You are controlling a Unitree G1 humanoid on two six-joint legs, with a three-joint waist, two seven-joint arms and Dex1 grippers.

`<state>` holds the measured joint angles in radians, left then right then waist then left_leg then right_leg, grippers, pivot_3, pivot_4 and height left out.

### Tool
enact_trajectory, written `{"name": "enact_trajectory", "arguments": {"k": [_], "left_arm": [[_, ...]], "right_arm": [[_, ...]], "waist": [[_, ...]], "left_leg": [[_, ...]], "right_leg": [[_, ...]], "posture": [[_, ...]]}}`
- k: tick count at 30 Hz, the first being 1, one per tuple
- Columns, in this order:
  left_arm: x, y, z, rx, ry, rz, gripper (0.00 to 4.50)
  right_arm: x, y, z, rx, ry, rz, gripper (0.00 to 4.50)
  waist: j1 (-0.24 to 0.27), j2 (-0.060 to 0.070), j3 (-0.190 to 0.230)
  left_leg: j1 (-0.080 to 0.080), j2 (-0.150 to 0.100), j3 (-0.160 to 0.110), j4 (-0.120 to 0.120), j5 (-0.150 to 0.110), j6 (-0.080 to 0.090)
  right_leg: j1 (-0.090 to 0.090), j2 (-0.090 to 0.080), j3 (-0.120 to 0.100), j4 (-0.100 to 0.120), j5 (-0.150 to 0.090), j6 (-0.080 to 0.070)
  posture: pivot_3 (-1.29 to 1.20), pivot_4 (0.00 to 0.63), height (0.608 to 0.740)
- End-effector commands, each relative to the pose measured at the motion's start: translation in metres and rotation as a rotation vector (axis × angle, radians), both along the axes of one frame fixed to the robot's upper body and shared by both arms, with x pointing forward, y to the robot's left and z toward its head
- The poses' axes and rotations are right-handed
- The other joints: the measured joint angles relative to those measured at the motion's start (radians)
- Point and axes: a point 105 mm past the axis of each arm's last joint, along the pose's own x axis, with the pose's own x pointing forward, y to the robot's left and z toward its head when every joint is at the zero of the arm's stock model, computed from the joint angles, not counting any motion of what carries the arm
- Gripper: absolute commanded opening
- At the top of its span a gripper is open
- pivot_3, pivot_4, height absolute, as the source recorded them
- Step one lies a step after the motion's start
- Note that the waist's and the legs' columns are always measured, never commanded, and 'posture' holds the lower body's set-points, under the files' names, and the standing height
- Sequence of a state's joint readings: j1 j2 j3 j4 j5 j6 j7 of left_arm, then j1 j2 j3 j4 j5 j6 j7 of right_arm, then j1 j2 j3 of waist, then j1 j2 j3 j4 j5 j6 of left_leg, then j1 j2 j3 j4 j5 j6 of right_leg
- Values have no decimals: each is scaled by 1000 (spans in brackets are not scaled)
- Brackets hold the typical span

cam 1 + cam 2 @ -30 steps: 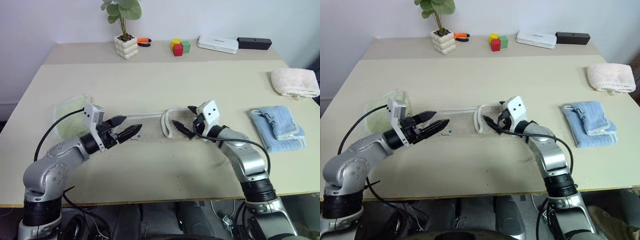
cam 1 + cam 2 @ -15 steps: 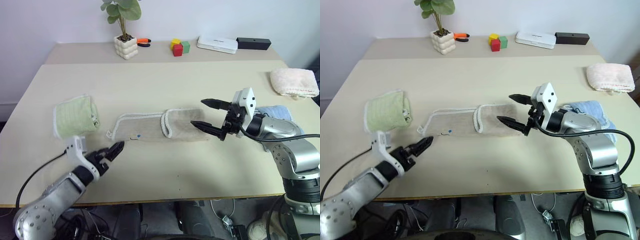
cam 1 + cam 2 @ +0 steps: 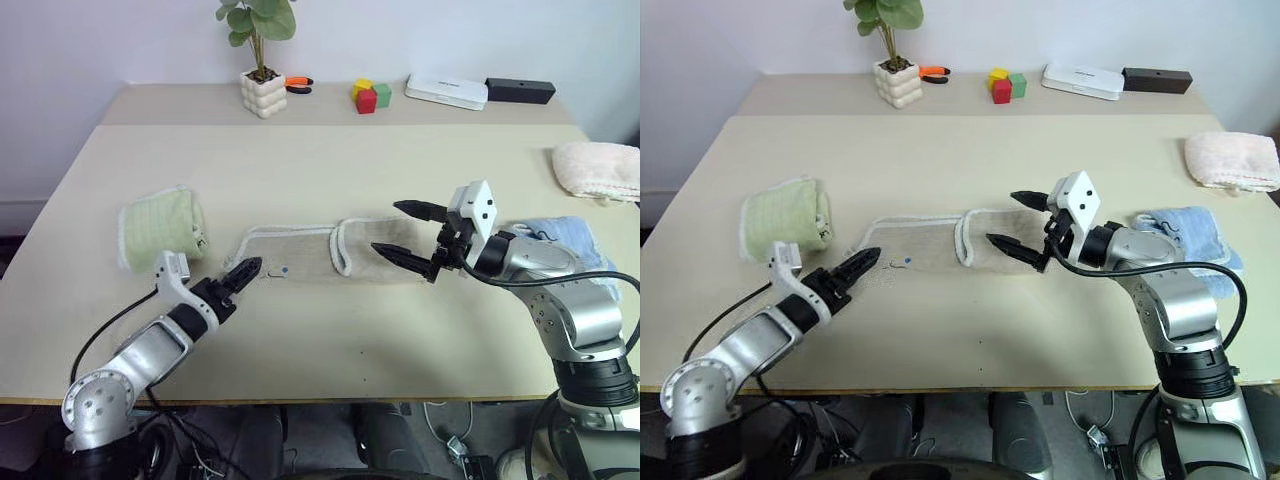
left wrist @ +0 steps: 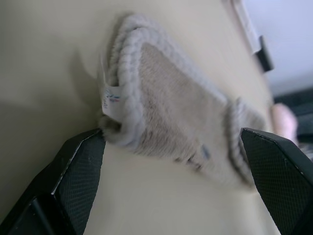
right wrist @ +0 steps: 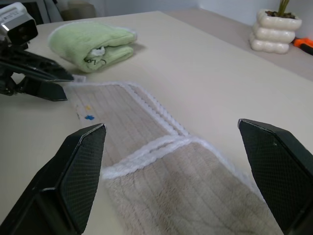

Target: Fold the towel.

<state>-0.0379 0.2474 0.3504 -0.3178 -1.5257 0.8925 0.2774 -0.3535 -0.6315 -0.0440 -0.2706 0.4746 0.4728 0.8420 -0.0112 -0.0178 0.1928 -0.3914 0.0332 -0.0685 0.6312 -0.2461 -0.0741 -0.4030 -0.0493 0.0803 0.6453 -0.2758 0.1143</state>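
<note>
The towel [image 3: 295, 255] is a long beige strip with white corded edging, lying flat across the table's middle. Its right end [image 3: 385, 265] is folded back over itself. A small dark mark [image 3: 284, 269] and a white tag [image 4: 110, 95] sit near its left end. My left gripper [image 3: 243, 270] is low at the towel's front left corner and open. In the left wrist view that corner [image 4: 122, 117] lies close ahead between the fingers [image 4: 78, 161]. My right gripper [image 3: 385, 228] hovers open over the folded right part, holding nothing.
A green folded towel [image 3: 160, 225] lies left of the strip. A blue one [image 3: 565, 235] lies behind my right arm, and a cream one [image 3: 600, 170] sits at the far right edge. A potted plant [image 3: 263, 95], coloured blocks [image 3: 367, 96], a white box [image 3: 446, 90] and a black box [image 3: 520, 90] line the back.
My left gripper has dropped from above the towel's left half, rolled over, and come in low at its front left corner. My right gripper has drawn back right and up off the fold.
</note>
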Motion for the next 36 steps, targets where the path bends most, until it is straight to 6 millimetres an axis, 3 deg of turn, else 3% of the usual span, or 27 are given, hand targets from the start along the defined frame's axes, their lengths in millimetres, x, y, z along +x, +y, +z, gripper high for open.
{"name": "enact_trajectory", "arguments": {"k": [1, 8, 11, 15, 19, 21, 25, 30, 36], "left_arm": [[6, -11, -22, -91, 111, -15, 3684], [15, -29, 10, -58, -16, -103, 156], [20, -30, 32, -85, -97, -113, 66], [23, -40, 57, 34, -233, -167, 66], [20, -69, 77, 262, -447, -331, 66], [17, -85, 79, 347, -538, -431, 66], [20, -115, 72, 377, -621, -587, 66], [24, -167, 63, 429, -757, -782, 66], [16, -210, 48, 410, -812, -932, 66]], "right_arm": [[-2, 7, 20, 8, -90, 5, 4500], [2, -10, 13, -31, -90, -75, 4500], [1, -22, 10, -40, -77, -102, 4500], [-6, -47, 9, -35, -33, -135, 4500], [-18, -72, 13, -21, 6, -157, 4500], [-20, -85, 11, -38, 40, -187, 4500], [-22, -94, 26, -1, 9, -219, 4500], [-22, -96, 32, 1, -8, -248, 4500], [-24, -89, 38, 16, -22, -253, 4500]], "waist": [[2, 1, -1], [-1, 0, 0], [-2, 0, 0], [-1, 0, 0], [-1, 0, 0], [-2, 0, 0], [-8, 0, 0], [-3, 0, 0], [-5, 1, 0]], "left_leg": [[0, -1, 0, 0, 0, 0], [-1, -1, 0, 0, 0, 0], [-1, -1, 0, 0, 0, 0], [-1, -1, 0, 0, 0, 0], [-1, -1, 0, 0, 0, 0], [-1, -1, 0, 0, 0, 0], [-1, -1, 1, 0, 0, 0], [-2, -1, 1, 0, 0, 0], [-5, -1, 1, -1, -1, 1]], "right_leg": [[0, 0, 0, 0, 0, 0], [0, -1, 0, -1, 0, 0], [0, 0, 0, -1, 0, 0], [0, 0, 0, -1, 0, 0], [0, 0, 0, -2, 0, 0], [0, 0, 0, -2, 0, 0], [0, 0, 1, -3, 0, 0], [0, 1, 1, -4, 0, 0], [0, 1, 1, -10, 3, 5]], "posture": [[0, 150, 740], [0, 150, 740], [0, 150, 740], [0, 150, 740], [0, 150, 740], [0, 150, 740], [0, 150, 740], [0, 150, 740], [0, 150, 740]]}}
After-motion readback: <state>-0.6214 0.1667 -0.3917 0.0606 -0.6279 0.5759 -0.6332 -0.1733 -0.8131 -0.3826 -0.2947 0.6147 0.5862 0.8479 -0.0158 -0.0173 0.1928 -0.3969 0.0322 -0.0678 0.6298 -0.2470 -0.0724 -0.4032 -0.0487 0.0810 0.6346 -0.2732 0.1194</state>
